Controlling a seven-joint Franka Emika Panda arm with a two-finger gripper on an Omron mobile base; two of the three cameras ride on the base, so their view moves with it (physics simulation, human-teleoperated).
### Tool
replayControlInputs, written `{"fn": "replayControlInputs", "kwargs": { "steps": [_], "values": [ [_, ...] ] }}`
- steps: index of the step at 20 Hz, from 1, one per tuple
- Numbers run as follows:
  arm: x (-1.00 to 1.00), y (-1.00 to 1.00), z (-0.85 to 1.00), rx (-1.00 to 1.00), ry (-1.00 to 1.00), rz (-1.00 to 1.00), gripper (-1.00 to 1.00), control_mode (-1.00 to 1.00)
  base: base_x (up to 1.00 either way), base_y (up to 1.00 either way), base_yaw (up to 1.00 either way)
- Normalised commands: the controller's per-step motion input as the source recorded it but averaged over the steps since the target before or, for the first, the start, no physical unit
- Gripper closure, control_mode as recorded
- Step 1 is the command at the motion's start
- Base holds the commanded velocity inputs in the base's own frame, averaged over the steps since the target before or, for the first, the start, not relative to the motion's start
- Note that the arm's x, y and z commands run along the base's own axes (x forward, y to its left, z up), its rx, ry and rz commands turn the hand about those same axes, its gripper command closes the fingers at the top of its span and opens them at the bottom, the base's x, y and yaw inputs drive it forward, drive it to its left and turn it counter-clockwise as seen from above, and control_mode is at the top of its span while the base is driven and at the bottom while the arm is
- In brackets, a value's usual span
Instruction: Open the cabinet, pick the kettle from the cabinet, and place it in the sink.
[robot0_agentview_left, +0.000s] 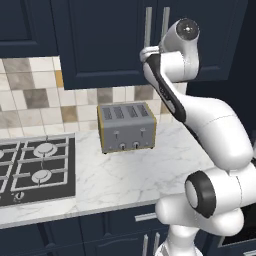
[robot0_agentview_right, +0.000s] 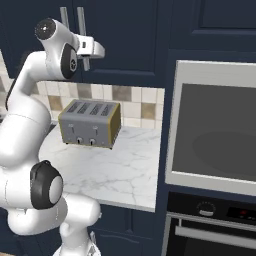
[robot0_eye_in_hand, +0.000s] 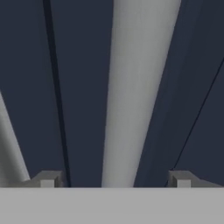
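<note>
I'm up at the cabinet (robot0_agentview_left: 105, 45), doors shut, so the kettle must be behind them; I can't see it from here. Sink isn't in front of me either.

Left base view, L to R: hob (robot0_agentview_left: 35, 167) at the counter's left edge, toaster (robot0_agentview_left: 126, 127) at the back of the counter (robot0_agentview_left: 125, 175) near the tile wall, then the arm reaching up to the two silver bar handles at the door seam. The gripper (robot0_agentview_left: 148, 52) sits at the lower end of those bars.

Right base view: the same gripper (robot0_agentview_right: 90, 50) points at the seam, right by the nearer bar handle (robot0_agentview_right: 81, 22). Toaster (robot0_agentview_right: 90, 123) below, oven (robot0_agentview_right: 215, 125) far right.

Hand view, L to R: a sliver of one bar at the left edge, the dark seam line, then the handle (robot0_eye_in_hand: 135, 87) running the full height of the frame, dead ahead. It's slightly tilted in view. Left fingertip (robot0_eye_in_hand: 48, 179) and right fingertip (robot0_eye_in_hand: 181, 179) stand one to each side of it, so the bar's long axis runs across the closing direction, which is what I want.

Jaws are wide apart, nothing gripped, fingers apart from the bar on both sides. Bar sits a bit right of centre betw the tips, closer to neither by much.

Judgement: step = grasp the handle. Next calls for closing on the bar, then pulling out along the door's swing. Risk: a shallow hold slips off as the door swings.
</note>
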Motion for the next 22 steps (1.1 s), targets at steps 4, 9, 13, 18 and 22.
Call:
{"fn": "replayControlInputs", "kwargs": {
  "steps": [4, 9, 13, 18, 22],
  "values": [
    [0.19, 0.27, -0.04, 0.04, 0.00, -0.18, 1.00, -1.00, 0.00, 0.00, 0.00],
    [0.30, 0.07, 0.00, 0.15, 0.00, -0.10, 1.00, -1.00, 0.00, 0.00, 0.00],
    [0.13, 0.00, -0.04, 0.22, 0.00, 0.03, 1.00, -1.00, 0.00, 0.00, 0.00],
    [-0.17, 0.00, -0.12, 0.27, 0.00, 0.16, 1.00, -1.00, 0.00, 0.00, 0.00],
    [-0.23, 0.00, -0.12, 0.26, 0.00, 0.21, 1.00, -1.00, 0.00, 0.00, 0.00]
  ]
}}
